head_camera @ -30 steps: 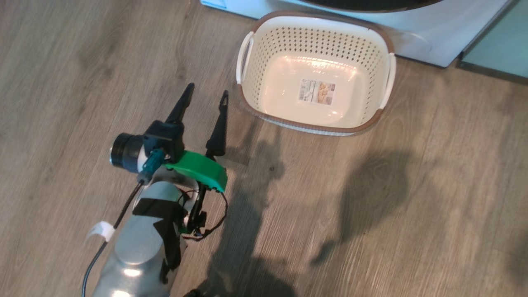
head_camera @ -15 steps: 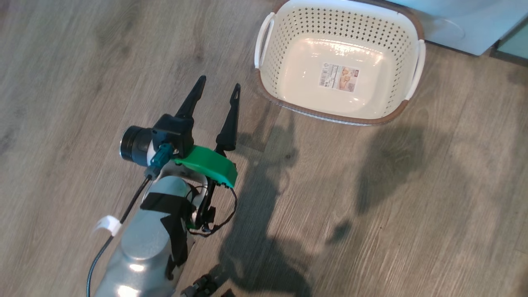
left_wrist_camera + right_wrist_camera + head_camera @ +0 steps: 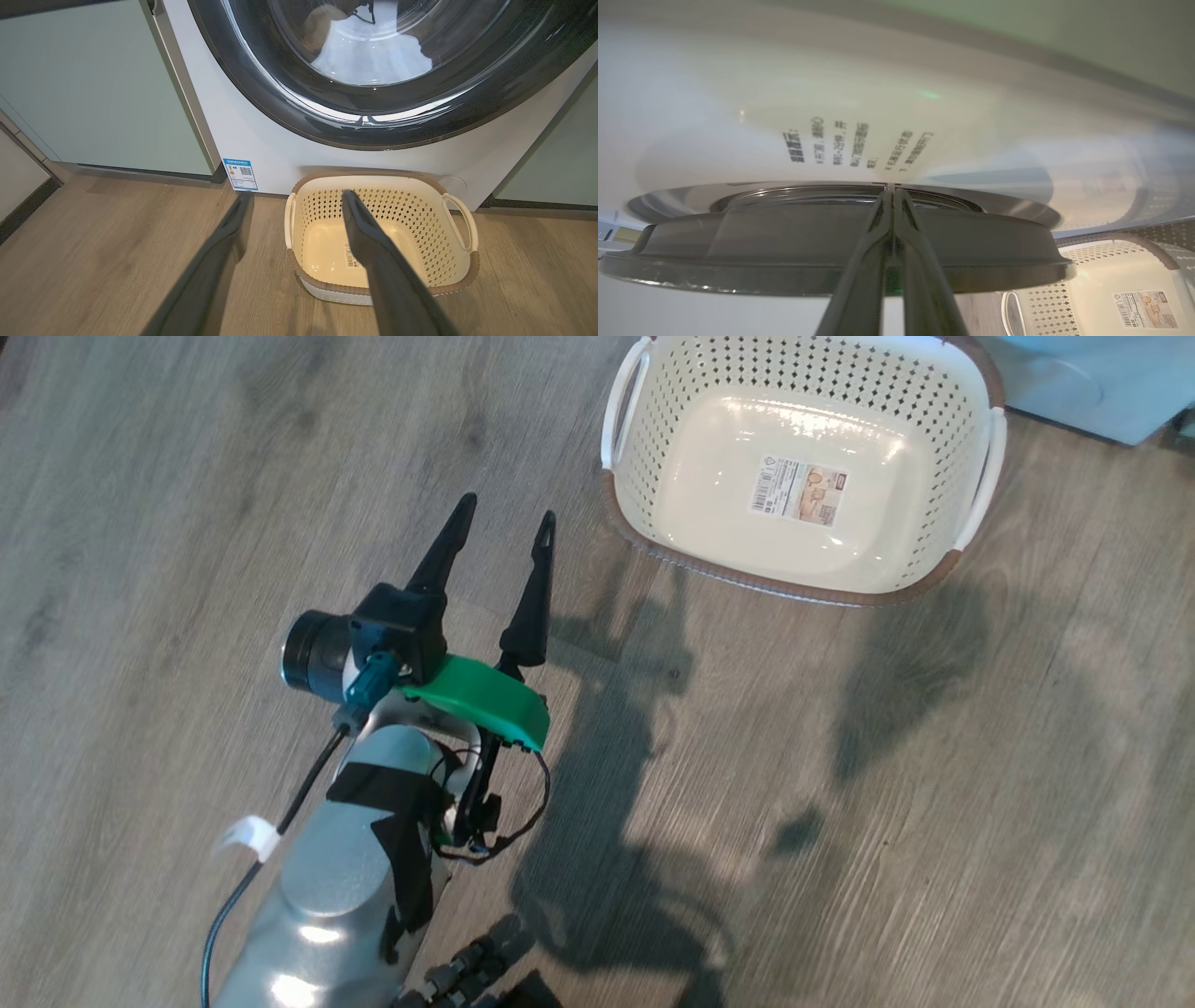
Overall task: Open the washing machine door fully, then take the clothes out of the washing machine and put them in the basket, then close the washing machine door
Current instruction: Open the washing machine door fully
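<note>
Head view: the left end effector (image 3: 506, 509) hangs released, its 2 fingers spread, over the floor (image 3: 187, 523) near the empty basket (image 3: 775, 586), on its left-handle side.

Left wrist view: the washing machine door (image 3: 261, 88) sits shut on the washing machine (image 3: 280, 154), just behind the basket.

Right wrist view: the right end effector (image 3: 889, 189) is clenched on nothing, up and left of the basket, with its tips at the door's edge. The door looks stiff, glossy and slippery, so its rim seems the place to hook.
</note>
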